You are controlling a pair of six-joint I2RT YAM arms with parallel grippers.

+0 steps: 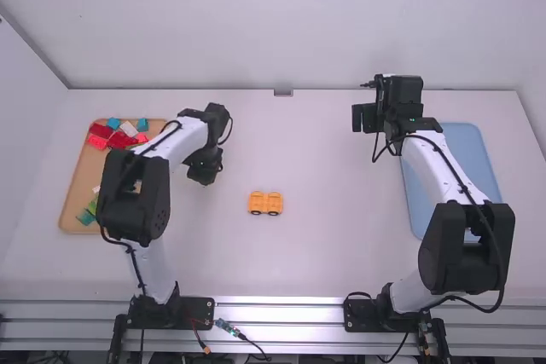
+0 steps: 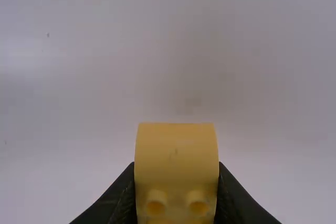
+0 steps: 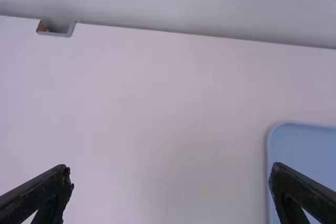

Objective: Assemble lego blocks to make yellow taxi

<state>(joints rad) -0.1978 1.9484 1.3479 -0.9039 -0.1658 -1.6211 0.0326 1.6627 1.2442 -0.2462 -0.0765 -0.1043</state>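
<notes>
My left gripper [image 1: 203, 178] is over the table, between the brown tray and the orange-yellow taxi part [image 1: 265, 203]. That part lies mid-table, two blocks side by side with dark wheels along the near side. In the left wrist view, my left gripper [image 2: 176, 187] is shut on a yellow block [image 2: 176, 148] with a curved face and two studs or holes at its lower end. The right gripper [image 1: 364, 118] hangs over the far right of the table, left of the blue tray; in its wrist view the right gripper [image 3: 170, 176] is open, with nothing between its fingers.
A brown tray [image 1: 75, 185] at the left holds red, teal and green blocks, partly covered by the left arm. The blue tray [image 1: 465, 155] lies at the right, partly under the right arm. A small grey bracket [image 1: 283, 92] sits at the table's far edge.
</notes>
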